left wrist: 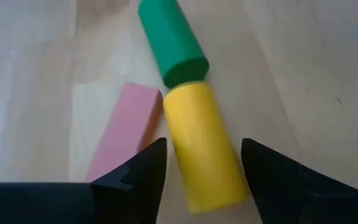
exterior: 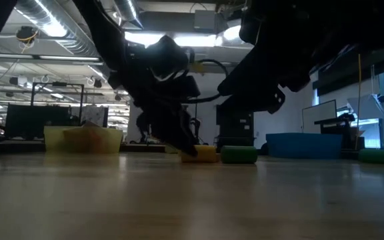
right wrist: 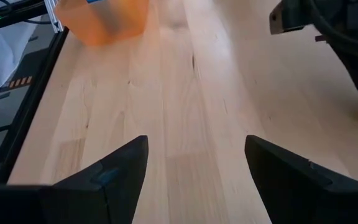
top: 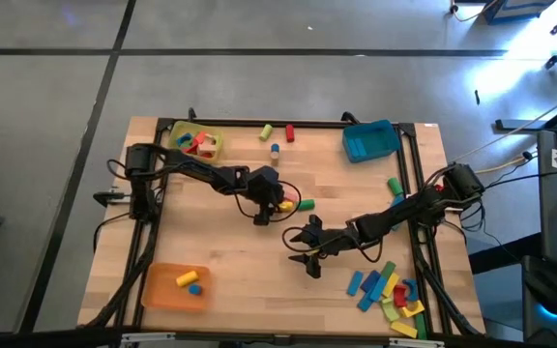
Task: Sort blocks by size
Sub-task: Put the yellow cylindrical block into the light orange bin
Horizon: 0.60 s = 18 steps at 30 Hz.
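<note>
A yellow cylinder [left wrist: 197, 118] lies on its side on the wooden table, end to end with a green cylinder [left wrist: 171, 40]. A pink bar [left wrist: 124, 134] lies flat beside the yellow one. In the high view these blocks sit mid-table [top: 288, 205]. My left gripper [left wrist: 202, 152] is open, with one finger on either side of the yellow cylinder and pointing slantwise down at it. My right gripper [top: 300, 253] hangs open over bare wood nearer the front, with nothing between its fingers [right wrist: 194, 162]. My left gripper has its fingers [left wrist: 148, 168] close along both sides of the yellow cylinder, at its near end [left wrist: 207, 186]. Whether they touch it, I cannot tell. The cylinder lies on the table.
A yellow tray [top: 184, 135] with blocks stands far left, a blue tray [top: 370, 141] far right, and an orange tray [top: 162, 290] with two blocks near left. A heap of blocks [top: 390, 290] lies near right. Loose blocks [top: 277, 135] lie by the far edge.
</note>
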Each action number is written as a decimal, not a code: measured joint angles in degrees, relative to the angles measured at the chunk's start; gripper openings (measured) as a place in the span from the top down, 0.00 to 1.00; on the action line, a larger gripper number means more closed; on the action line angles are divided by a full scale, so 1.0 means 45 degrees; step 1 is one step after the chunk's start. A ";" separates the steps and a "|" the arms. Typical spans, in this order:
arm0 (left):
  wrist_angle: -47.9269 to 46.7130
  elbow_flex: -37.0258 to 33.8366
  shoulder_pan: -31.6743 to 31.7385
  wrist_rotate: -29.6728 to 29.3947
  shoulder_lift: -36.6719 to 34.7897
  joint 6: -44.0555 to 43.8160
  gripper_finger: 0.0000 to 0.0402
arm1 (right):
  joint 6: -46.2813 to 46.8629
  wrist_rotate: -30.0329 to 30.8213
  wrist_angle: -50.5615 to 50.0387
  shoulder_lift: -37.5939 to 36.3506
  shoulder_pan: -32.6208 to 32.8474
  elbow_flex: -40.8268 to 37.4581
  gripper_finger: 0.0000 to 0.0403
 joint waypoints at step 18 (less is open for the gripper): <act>-0.1516 0.0000 -0.1077 -0.1018 -0.1139 -0.1296 0.70 | -0.0005 0.0005 -0.0280 0.0000 0.0000 0.0005 0.33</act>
